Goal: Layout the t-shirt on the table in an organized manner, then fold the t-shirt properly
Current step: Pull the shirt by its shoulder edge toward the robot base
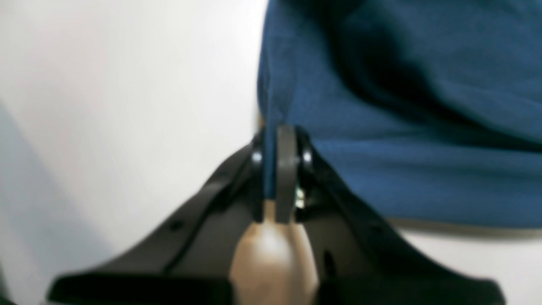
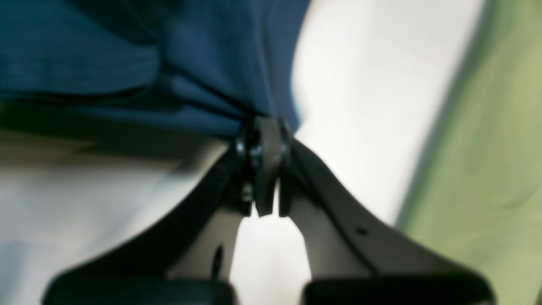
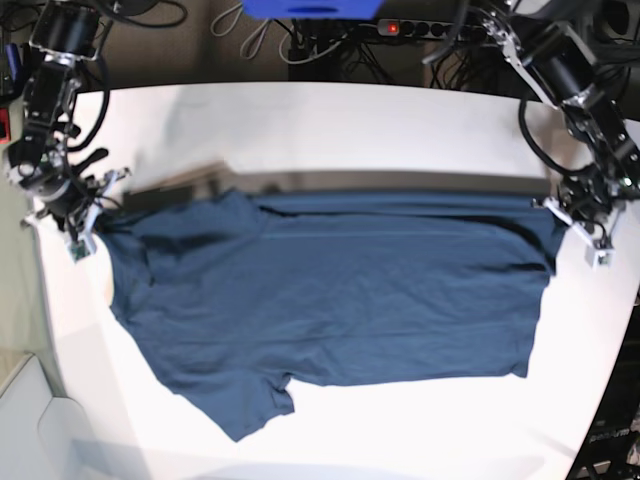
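- I am looking at the plain dark navy-blue short-sleeved cloth t-shirt [image 3: 330, 295] stretching sideways across the middle of the base view, on the large matte white table [image 3: 380, 125] with its curved edge.
- The shirt's upper edge is running in a nearly straight line from the left of the frame to the right, with a soft shadow band lying on the white surface just above it.
- One sleeve is sticking out toward the lower middle of the frame, and the lower left edge of the cloth is slanting diagonally down to it.
- At the left edge of the base view, my right gripper [image 3: 88, 215] is clenching the shirt's left corner; in the right wrist view the black jaws [image 2: 264, 127] are pressing together with blue cloth bunching out of them toward the upper left.
- At the right edge of the base view, my left gripper [image 3: 578, 222] is gripping the opposite corner; in the left wrist view a thin fold of blue fabric is sitting pinched between the closed black fingers [image 1: 286, 156].
- Both wrist views are blurring, so I cannot tell whether the cloth at the grippers is touching the table.
- A green blur is filling the right side of the right wrist view, beyond the table's edge.
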Controlling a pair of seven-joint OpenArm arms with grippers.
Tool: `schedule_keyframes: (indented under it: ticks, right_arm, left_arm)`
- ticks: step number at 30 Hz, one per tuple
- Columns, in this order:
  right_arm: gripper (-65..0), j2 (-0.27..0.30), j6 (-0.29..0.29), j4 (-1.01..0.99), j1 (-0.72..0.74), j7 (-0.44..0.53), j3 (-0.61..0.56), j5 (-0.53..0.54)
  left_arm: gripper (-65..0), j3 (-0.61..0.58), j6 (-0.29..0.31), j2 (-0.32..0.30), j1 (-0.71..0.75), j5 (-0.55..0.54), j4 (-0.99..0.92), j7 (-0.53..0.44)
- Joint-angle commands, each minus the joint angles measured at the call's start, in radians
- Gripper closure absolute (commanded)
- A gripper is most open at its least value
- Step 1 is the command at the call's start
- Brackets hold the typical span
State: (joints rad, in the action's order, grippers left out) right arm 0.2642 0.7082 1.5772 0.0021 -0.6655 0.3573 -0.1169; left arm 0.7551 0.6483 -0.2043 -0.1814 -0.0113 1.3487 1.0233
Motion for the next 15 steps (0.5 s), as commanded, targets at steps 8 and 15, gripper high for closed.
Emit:
schedule_keyframes:
  ticks: [8, 15]
  right_arm:
    - [0.0, 0.059, -0.01, 0.116, 0.126, -0.109, -0.113, -0.002]
    - [0.0, 0.06, -0.01, 0.117, 0.098, -0.122, -0.128, -0.004]
  left_arm:
    - [-0.2, -0.053, -0.011, -0.028, -0.079, -0.002, 0.05, 0.032]
    - [-0.2, -0.049, -0.011, -0.027, -0.103, -0.002, 0.061, 0.081]
